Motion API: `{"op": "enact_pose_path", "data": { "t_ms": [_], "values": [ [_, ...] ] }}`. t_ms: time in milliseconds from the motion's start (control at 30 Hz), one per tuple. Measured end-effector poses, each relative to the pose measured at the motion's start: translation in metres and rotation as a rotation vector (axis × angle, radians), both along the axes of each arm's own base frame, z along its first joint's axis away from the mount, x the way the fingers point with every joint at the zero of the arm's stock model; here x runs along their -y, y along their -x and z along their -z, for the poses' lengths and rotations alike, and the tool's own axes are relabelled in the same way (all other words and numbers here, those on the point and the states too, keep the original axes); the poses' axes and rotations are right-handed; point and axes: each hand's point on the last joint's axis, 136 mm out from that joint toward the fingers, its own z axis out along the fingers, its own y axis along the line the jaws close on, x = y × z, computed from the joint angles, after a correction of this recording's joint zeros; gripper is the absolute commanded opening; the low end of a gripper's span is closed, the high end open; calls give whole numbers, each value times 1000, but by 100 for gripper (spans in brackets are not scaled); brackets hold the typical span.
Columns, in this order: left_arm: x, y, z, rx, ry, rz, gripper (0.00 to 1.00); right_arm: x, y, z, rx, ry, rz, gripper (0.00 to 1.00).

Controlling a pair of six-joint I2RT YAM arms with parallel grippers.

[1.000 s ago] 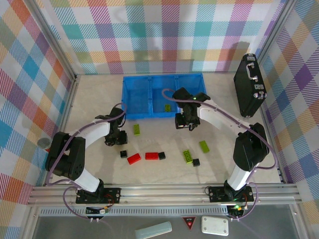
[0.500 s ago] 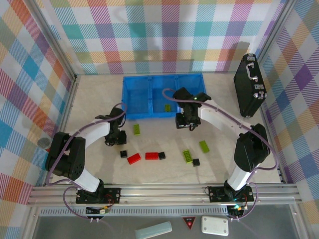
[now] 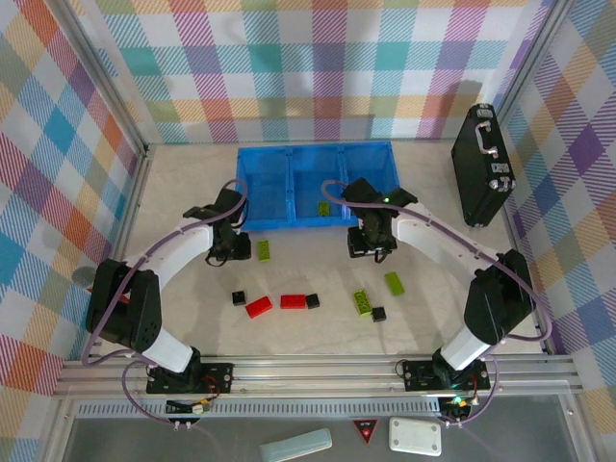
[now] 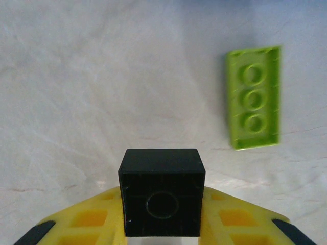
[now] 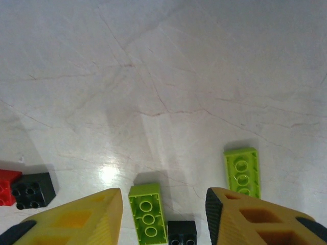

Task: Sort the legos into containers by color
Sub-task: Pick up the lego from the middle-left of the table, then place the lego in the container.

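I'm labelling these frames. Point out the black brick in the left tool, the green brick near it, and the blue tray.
black brick (image 4: 161, 199), left wrist view, centre of its facing side
green brick (image 4: 253, 99), left wrist view, its middle stud
blue tray (image 3: 274, 225), top view, its near wall

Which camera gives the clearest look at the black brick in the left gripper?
Left wrist: the black brick sits close up, stud ring visible, clamped between the left gripper's yellow fingers. From top external, it is lost under that dark gripper. Right wrist faces other bricks on the table.
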Motion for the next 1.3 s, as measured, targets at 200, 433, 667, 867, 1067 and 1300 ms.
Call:
{"op": "enact_pose_path", "data": {
  "t_ms": [200, 433, 667, 867, 1067, 1300],
  "values": [
    [15, -22, -36, 75, 32, 11, 32, 11, 14, 2, -4, 1, 15, 49],
    [29, -58, -46, 101, 45, 3, 32, 22, 29, 5, -12, 0, 41, 49],
    [42, -91, -33, 85, 37, 6, 32, 31, 39, 5, -10, -3, 64, 49],
    [54, -123, -24, 89, 37, 6, 32, 35, 45, 7, -15, 2, 82, 49],
    [64, -156, -13, 103, 25, 4, 32, 38, 48, 7, -21, 6, 86, 49],
    [64, -188, -5, 153, -13, -7, 32, 41, 51, 5, -13, 2, 99, 50]
  ]
}}
